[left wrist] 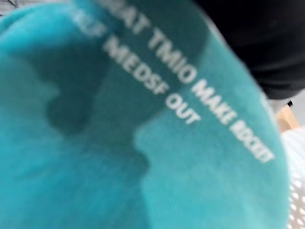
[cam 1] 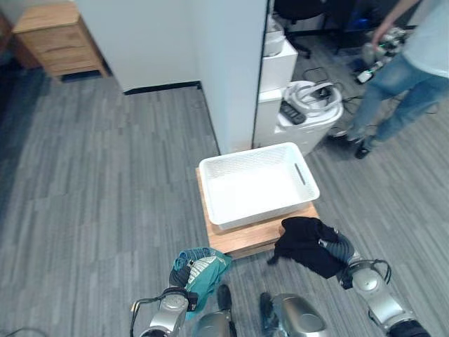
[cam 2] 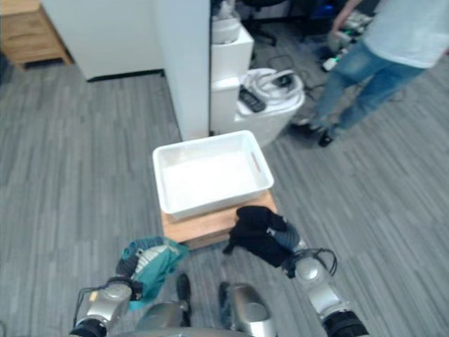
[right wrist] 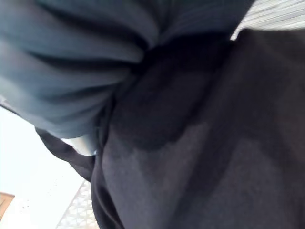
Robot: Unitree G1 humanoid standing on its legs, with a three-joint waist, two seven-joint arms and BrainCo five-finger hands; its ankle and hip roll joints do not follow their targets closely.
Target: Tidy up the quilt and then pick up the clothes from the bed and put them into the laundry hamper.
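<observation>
The robot stands before a white hamper, an open mesh-sided basket set on a low wooden stand on a grey floor. Its left hand is closed around a bunched teal shirt, held low and near, left of the stand. Its right hand is wrapped in a crumpled black garment, gripped at the stand's near right corner, just short of the hamper rim.

Neither garment is over the basket yet. Letting go now would likely drop the black garment onto the stand or floor, and the teal shirt onto the floor. Loose cloth hanging from either bundle could catch the hamper's near rim and nudge it on the stand.

Most of each hand is buried in cloth, so how firmly each holds is hard to judge. Both wrist views are pressed against fabric. The bed and quilt are out of sight. Far right, a person in jeans is cut off at the frame's edge, beside a white appliance.
</observation>
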